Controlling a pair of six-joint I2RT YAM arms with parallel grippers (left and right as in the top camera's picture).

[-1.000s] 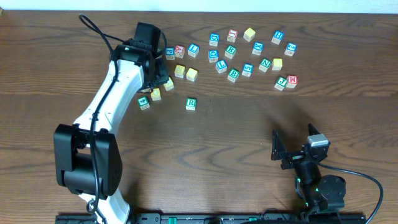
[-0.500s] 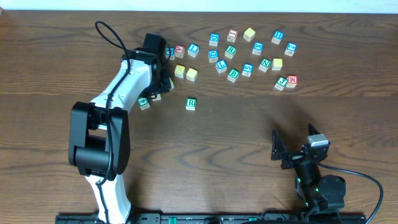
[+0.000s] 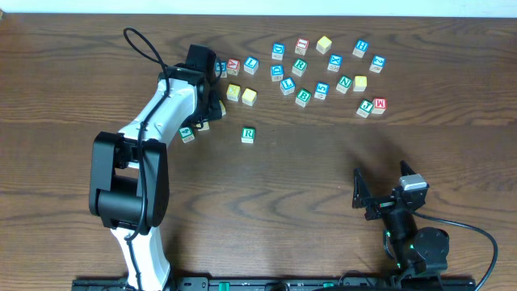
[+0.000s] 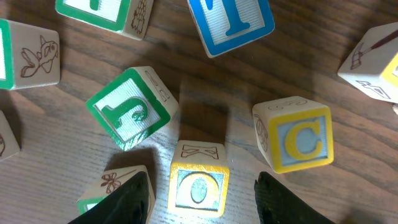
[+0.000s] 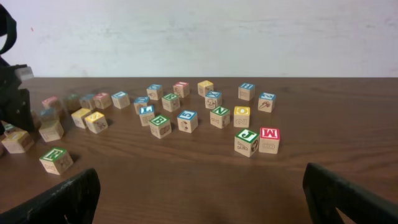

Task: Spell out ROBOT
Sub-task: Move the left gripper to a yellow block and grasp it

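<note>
Dark wood-grain table [image 3: 73,97] holds scattered letter cubes, and at its left side the left gripper [image 4: 202,182] hangs with its fingers [image 4: 134,199] parted either side of the yellow O cube [image 4: 198,186], a gap showing on both sides. The blue T cube [image 4: 230,22] lies ahead of it, and a yellow C cube [image 4: 300,138] is just off its right finger. Off to that gripper's right the green R cube [image 3: 248,135] sits alone and the green B cube [image 3: 303,97] lies farther right in the cluster, while the right gripper [image 5: 202,196] is spread wide, all cubes well ahead of it.
</note>
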